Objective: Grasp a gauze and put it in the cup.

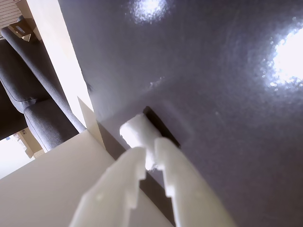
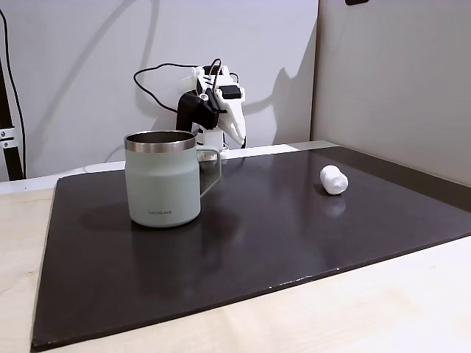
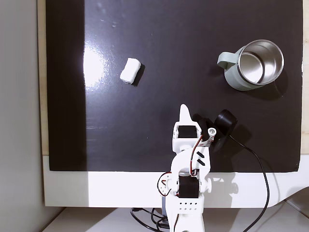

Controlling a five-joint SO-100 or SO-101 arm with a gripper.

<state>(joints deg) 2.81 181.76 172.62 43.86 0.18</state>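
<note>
The small white fabric gauze roll [image 3: 130, 71] lay untouched, well apart from the sage-green metal mug [image 2: 163, 179]. The white gripper [image 3: 184, 110], jaws clenched empty, had yet to reach and open.

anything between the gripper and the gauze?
No. The top-down fixed view shows bare black mat between the gripper and the gauze.

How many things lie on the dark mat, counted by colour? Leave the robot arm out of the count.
White: 1, the gauze.
Pale green: 1, the cup.
Total: 2.
</note>
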